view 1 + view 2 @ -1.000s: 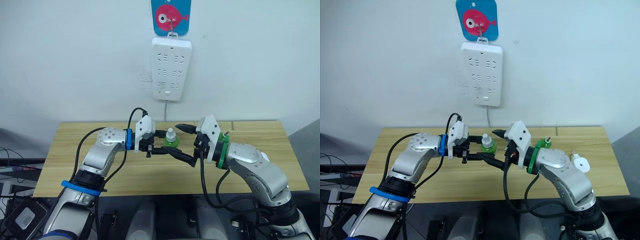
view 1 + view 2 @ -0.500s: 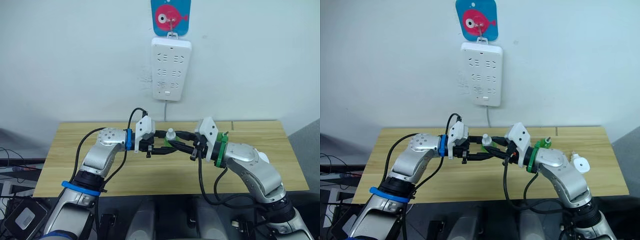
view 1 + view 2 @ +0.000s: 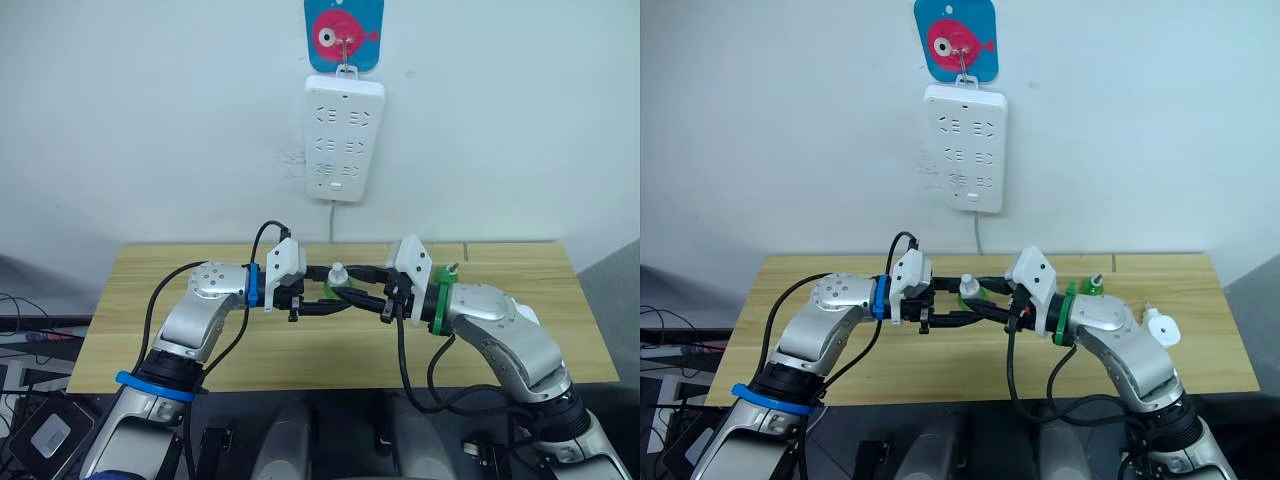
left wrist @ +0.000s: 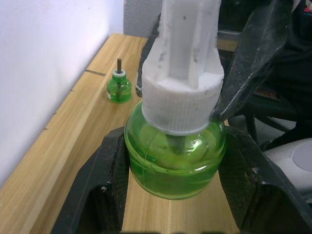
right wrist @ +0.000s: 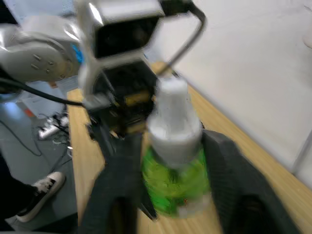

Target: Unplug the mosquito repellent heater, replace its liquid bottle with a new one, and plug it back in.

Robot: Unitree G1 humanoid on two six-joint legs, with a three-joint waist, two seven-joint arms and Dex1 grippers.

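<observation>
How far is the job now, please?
Done: power strip sockets empty; heater lies on the table, a bare-wick bottle stands apart. In hand: left gripper and right gripper both grip the capped green bottle. Left: uncap, fit, plug in.

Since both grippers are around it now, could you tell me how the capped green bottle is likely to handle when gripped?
The green bottle looks like smooth, rounded, rigid plastic, so the left gripper may let it slip or twist. Its tall white cap probably makes it top-heavy and apt to tip. It seems light.
</observation>
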